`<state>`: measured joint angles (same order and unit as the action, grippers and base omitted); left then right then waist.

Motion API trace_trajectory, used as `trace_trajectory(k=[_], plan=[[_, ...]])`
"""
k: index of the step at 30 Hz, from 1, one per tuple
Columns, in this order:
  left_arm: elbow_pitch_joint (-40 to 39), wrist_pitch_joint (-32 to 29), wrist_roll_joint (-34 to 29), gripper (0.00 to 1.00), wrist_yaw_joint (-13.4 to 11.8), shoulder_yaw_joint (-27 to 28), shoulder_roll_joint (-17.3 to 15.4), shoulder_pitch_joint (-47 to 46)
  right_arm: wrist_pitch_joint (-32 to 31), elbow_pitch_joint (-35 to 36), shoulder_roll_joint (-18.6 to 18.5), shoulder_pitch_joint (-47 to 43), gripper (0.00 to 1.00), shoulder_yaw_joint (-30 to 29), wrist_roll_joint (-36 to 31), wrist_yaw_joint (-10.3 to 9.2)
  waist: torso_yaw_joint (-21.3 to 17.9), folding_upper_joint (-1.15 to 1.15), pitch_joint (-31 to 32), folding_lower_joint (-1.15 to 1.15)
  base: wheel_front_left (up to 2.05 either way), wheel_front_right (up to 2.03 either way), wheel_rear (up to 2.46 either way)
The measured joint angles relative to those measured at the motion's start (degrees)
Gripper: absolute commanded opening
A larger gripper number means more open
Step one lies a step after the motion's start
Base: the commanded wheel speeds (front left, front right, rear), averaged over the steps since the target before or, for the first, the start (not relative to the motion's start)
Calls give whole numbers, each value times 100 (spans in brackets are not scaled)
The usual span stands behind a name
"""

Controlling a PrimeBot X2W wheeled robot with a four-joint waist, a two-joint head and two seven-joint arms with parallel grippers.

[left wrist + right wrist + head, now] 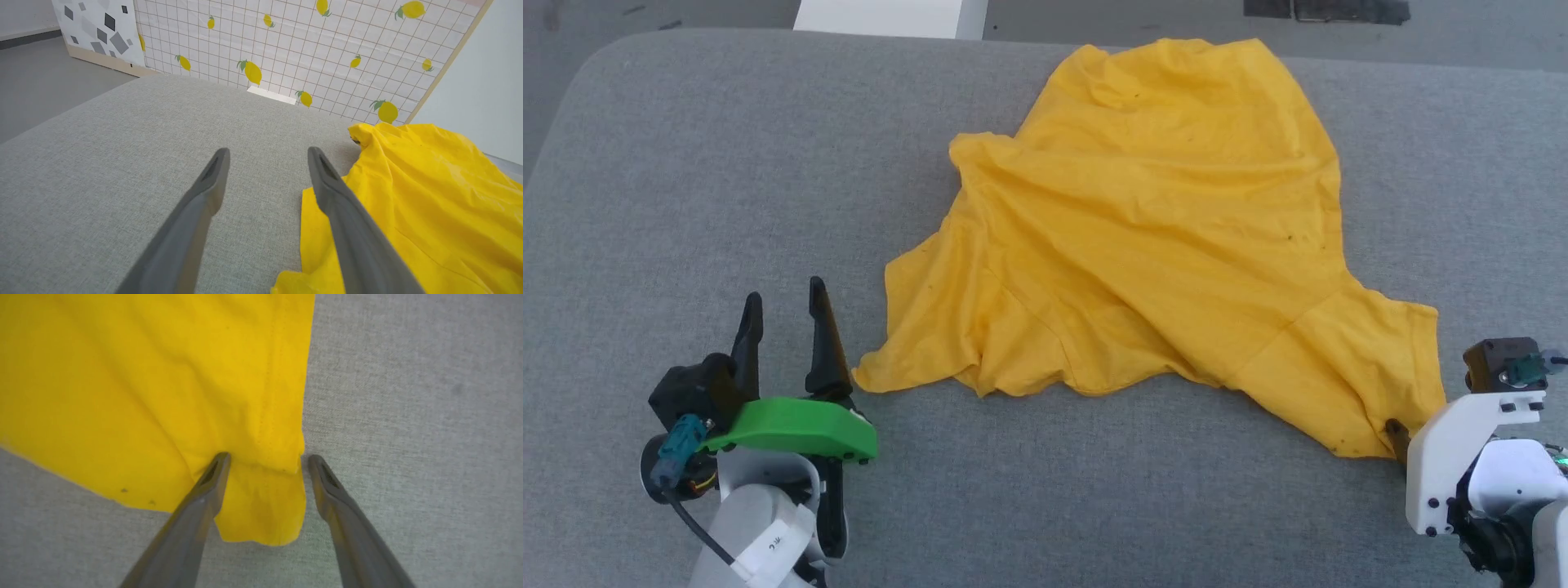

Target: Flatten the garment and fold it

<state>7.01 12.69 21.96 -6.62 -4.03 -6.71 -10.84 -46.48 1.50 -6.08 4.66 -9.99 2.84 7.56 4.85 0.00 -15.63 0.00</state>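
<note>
Now we are flattening the garment (1143, 237), left claw (785, 287) released at 8 o'clock, right claw (265, 457) released astride its 5 o'clock sleeve (1364, 367), judging both need fresh grips.

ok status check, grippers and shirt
Left gripper open, just left of the garment. Right gripper open, astride a hemmed corner. Garment rumpled, unfolded, on grey cushion. Nothing in the way.

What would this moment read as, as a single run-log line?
garment: rumpled, unfolded, on grey surface | left claw: open, beside garment's edge, holding nothing | right claw: open, straddling sleeve corner
</note>
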Motion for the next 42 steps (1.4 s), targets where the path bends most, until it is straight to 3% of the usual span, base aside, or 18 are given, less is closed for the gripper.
trace_trajectory(k=[5, 6, 7, 11, 19, 23, 30, 31, 32, 33, 37, 42], plan=[[63, -25, 12, 100, 0, -45, 5, -1, -153, -69, -227, 35, 100, 166, 190, -1, 76, 0, -75, 0, 0, 0, 0], [82, -98, 53, 100, 0, -40, 7, 0, -167, -69, -244, 45, 20, 169, 225, -1, 77, 0, -74, 0, 0, 0, 0], [97, -198, 111, 100, -1, -35, 9, 3, -152, -67, -256, 65, 0, 165, 266, -1, 75, 0, -67, 0, 0, 0, 0], [-7, -973, 189, 100, -55, -90, -49, 8, -55, -52, -258, 73, 0, 108, 512, 0, 55, 0, -12, 0, 0, 0, 0], [-561, -4213, 275, 100, -90, -875, -558, -81, 18, 126, -210, 26, 0, -104, 581, 0, 53, 0, 71, 0, 0, 0, 0], [-563, -4945, 205, 100, -66, -1061, -782, -313, 8, 227, -178, -10, 0, -67, 583, 0, 22, 0, 18, 0, 0, 0, 0], [-37, -5200, 241, 100, -44, -1157, -748, -736, 1, 288, -154, -8, 0, 14, 641, 0, -93, 0, -140, 0, 0, 0, 0], [32, -5221, 268, 39, -44, -1166, -726, -770, 2, 290, -155, -2, 0, 19, 639, 0, -121, 0, -166, 0, 0, 0, 0], [90, -5270, 281, 5, -27, -1174, -728, -794, 4, 292, -154, 2, 0, 18, 641, 0, -146, 0, -185, 0, 0, 0, 0], [121, -5300, 318, 0, -4, -1163, -721, -802, 10, 292, -156, 2, 0, 11, 639, 0, -165, 0, -199, 0, 0, 0, 0], [160, -5268, 584, 0, 102, -1114, -645, -799, 71, 293, -156, 7, 0, -68, 642, 0, -228, 0, -222, 0, 0, 0, 0], [-59, -4774, 1078, 0, 144, -697, -388, -691, 233, 349, -91, 63, 0, -297, 1005, 0, -223, 0, -93, 0, 0, 0, 0]])
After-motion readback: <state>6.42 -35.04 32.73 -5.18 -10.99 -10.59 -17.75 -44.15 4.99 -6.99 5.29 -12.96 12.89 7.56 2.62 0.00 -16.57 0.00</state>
